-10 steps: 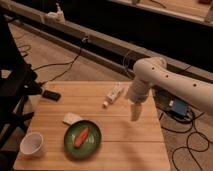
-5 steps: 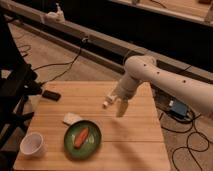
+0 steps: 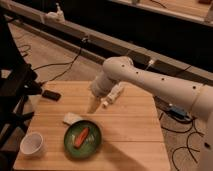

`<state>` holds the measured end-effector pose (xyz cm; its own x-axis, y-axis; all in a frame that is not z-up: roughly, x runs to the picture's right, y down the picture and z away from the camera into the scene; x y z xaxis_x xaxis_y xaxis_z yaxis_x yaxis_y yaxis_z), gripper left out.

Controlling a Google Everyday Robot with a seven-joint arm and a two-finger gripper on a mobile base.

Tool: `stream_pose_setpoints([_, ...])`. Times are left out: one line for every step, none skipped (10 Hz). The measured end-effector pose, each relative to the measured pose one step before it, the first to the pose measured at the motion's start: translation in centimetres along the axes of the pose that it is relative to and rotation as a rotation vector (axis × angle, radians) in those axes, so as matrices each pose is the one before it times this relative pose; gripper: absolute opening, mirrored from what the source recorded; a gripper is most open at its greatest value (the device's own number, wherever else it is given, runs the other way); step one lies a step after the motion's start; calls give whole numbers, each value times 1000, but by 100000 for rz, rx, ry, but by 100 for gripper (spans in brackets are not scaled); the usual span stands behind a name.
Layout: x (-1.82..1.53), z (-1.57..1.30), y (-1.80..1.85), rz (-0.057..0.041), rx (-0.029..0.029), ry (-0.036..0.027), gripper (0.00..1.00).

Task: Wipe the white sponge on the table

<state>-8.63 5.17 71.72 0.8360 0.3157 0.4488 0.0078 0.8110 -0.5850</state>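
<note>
The white sponge lies flat on the wooden table, at the upper left rim of a green plate. My gripper hangs from the white arm, which reaches in from the right. It points down over the table's middle, a little up and to the right of the sponge and apart from it. It holds nothing that I can see.
An orange piece of food lies on the plate. A white cup stands at the front left corner. A black flat object lies at the left edge. A long white bottle-like object lies partly behind the arm. Cables cover the floor.
The arm has swung left across the table, bringing the gripper from the right half to just beside the sponge. The sponge, plate and cup have not moved.
</note>
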Motion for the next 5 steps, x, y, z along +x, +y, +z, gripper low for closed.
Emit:
stream_pose_setpoints([-718,160,-28,694,702,-1281,79])
stream_pose_setpoints([8,13,-11,58,28,45,79])
stream_pose_setpoints([140,0,15,22,-243,433,79])
stream_pose_setpoints([131,1174,334,141,-2313,396,79])
stream_pose_setpoints([-474,1597,468,-867,-2558,229,79])
